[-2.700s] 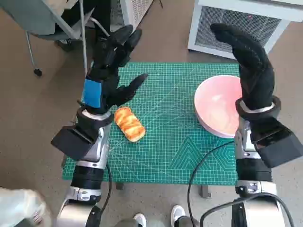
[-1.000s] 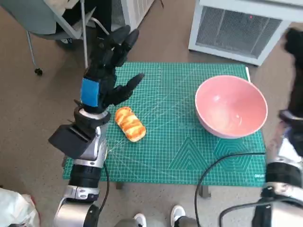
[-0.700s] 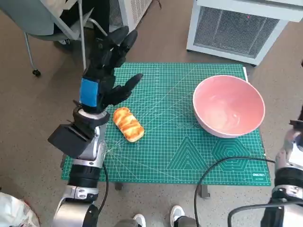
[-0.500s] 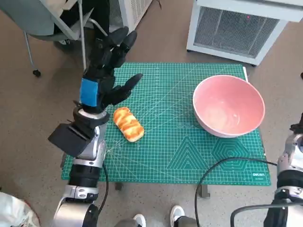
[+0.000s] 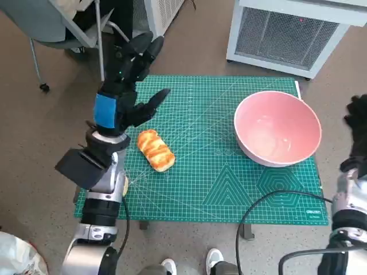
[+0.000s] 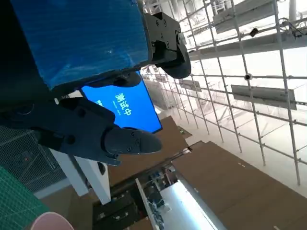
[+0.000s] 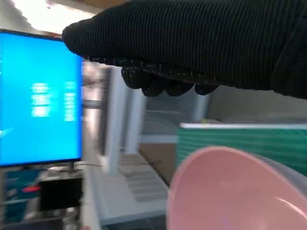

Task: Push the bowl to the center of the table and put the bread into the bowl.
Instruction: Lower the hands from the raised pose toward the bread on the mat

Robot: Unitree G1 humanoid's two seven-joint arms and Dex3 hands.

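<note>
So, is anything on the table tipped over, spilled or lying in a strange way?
Nothing stands out. The pink bowl stands upright and empty near the right end of the green mat. The bread lies whole on the mat's left part. Neither the left hand nor the right hand touches anything.

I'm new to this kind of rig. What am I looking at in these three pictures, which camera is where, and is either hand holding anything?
This is a humanoid robot at a small table. The head view looks steeply down: a green cutting mat carries a bread roll on its left part and a pink bowl on its right part. The left hand, taped blue, is raised above the mat's left edge, fingers spread, holding nothing. The gloved right hand sits at the frame's right edge, beside the bowl, apparently empty. The other two pictures come from cameras behind each wrist; the right one shows the glove above the bowl's rim.
</note>
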